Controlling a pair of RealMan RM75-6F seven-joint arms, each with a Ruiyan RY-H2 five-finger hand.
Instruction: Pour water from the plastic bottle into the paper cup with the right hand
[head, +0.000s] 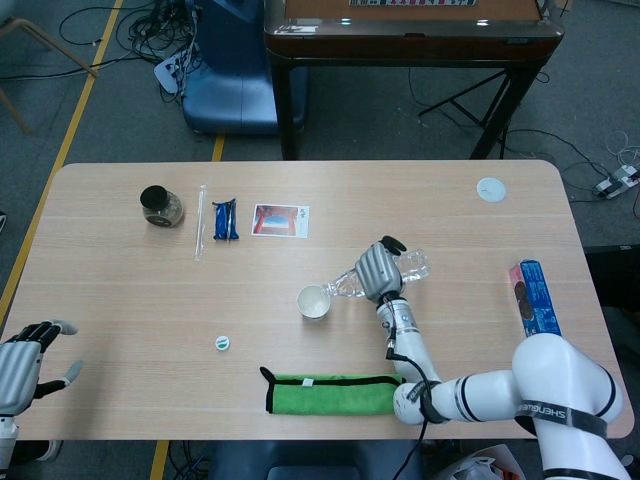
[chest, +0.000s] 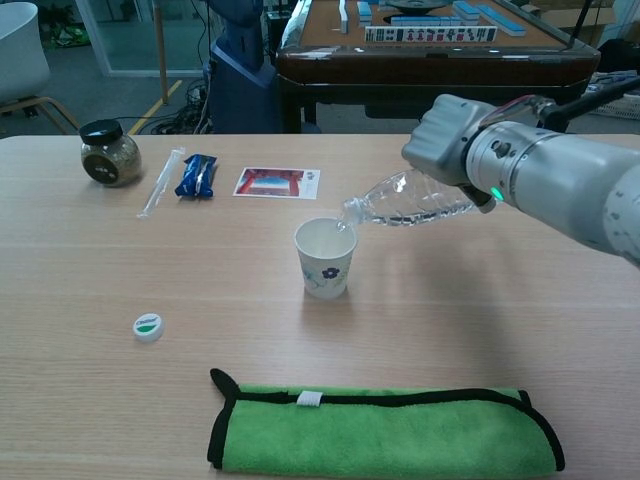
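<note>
Plastic bottle (chest: 415, 199) is tipped nearly flat, mouth just over the right rim of the paper cup (chest: 325, 258), mid-bench. Right hand (chest: 440, 150) grips it round the body w/ fingers (head: 377, 270) wrapped tight; left hand (head: 22, 362) hovers by the near-left bench (chest: 480, 320) corner, fingers spread, holding nothing.

To pour well, I'd say: keep mouth inside the rim line, tilt slowly, avoid squeezing the soft wall, since a surge could splash or tip the light cup. Neck sits close to the rim, so don't knock it.

Contents: bottle is clear w/ some water visible along its lower side; cup interior looks white, fill level can't be told. Small jar (chest: 109, 153) at far left holds dark stuff, lid on. Bottle cap (chest: 148, 326) lies off, near-left of cup.
</note>
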